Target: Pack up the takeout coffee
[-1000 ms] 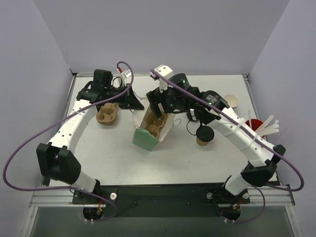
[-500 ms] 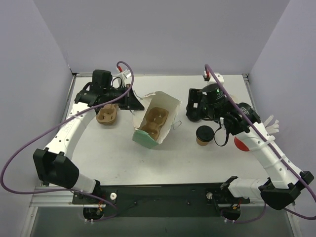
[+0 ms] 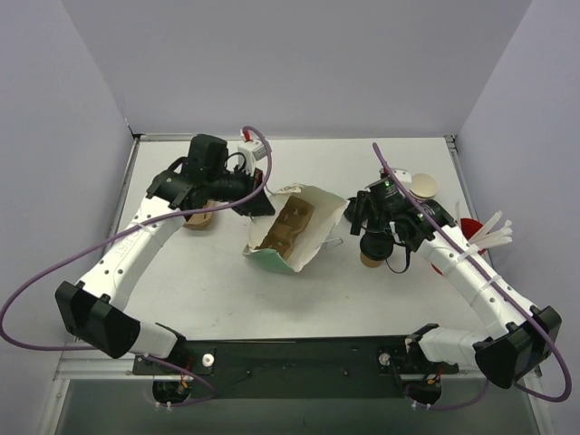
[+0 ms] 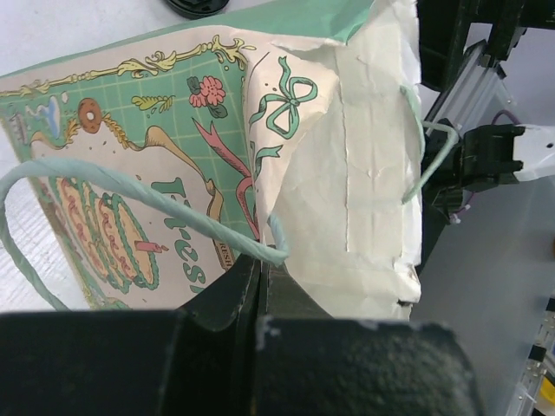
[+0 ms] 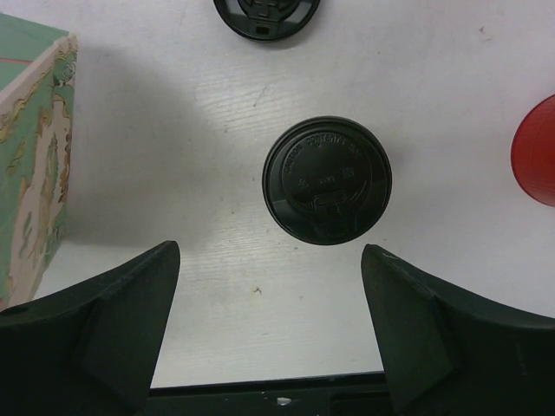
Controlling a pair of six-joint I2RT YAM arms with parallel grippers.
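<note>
From my station, at the far left a tan moulded-pulp cup carrier (image 3: 194, 218) sits on the table (image 3: 199, 281), mostly hidden under the left arm. The left gripper (image 3: 256, 205) is pinched tight on the rim of the paper gift bag (image 3: 308, 237). In its wrist view the black fingers (image 4: 234, 286) meet with no gap on the bag's crumpled white edge, and the teal twine handle (image 4: 130, 195) loops across just above them. The bag lies tilted, with its open mouth toward the back right, and a second pulp carrier (image 3: 288, 222) is inside it. To the right of the bag, the right gripper (image 3: 379, 223) hangs over the takeout coffee (image 3: 371, 256), which stands upright on the table, apart from the bag and not inside it. Looking down from the right wrist, I see the jaws spread wide. The coffee's black lid (image 5: 327, 180) is centred ahead of them, and neither finger (image 5: 130, 303) touches it. A loose black lid (image 5: 266, 16) lies beyond the cup. Further right are a cream round cup (image 3: 423, 186), a red disc (image 3: 468, 227) and a bundle of white sticks (image 3: 491, 232) at the table's right edge.
</note>
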